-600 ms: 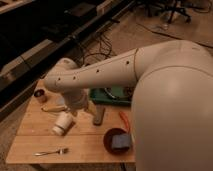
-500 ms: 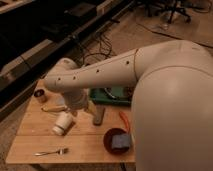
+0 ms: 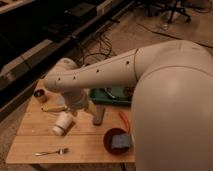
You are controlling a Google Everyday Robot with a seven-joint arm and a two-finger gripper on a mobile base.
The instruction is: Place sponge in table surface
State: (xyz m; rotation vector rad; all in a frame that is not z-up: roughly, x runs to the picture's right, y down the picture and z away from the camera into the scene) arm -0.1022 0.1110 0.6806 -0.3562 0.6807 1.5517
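The blue-grey sponge lies inside a red bowl near the front right of the table surface, a pale wooden top. My white arm reaches across from the right. The gripper hangs at its end over the left middle of the table, well left of the bowl and clear of the sponge. It stands open and holds nothing that I can see. The arm's bulk hides the table's right side.
A white cup lies on its side just below the gripper. A fork rests at the front left and a small dark can at the back left. A green tray and a flat grey piece sit mid-table.
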